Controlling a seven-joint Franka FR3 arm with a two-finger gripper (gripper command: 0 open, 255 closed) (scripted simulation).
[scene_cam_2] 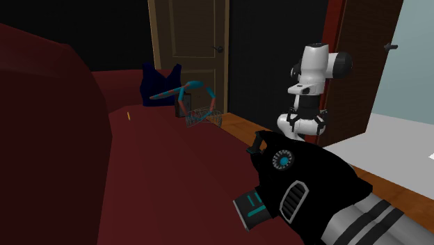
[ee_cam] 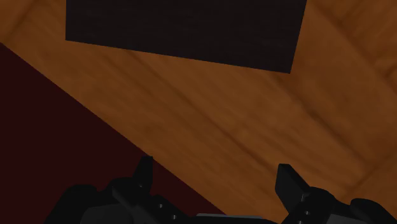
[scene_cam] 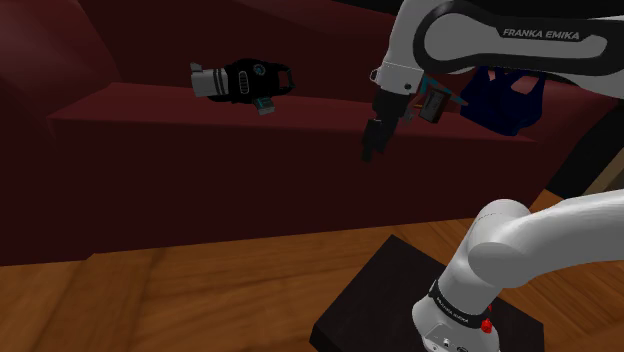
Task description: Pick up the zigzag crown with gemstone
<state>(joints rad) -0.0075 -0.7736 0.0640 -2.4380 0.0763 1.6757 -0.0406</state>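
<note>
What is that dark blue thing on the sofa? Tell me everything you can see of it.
It is a dark blue sleeveless top with shoulder straps. It stands upright on the dark red sofa seat, a red and teal looped object overlapping its front.

The gripper points down at a brown wooden floor, its two black fingers standing well apart. A dark red surface borders the floor beside one finger. A flat black box lies on the floor farther off.
</note>
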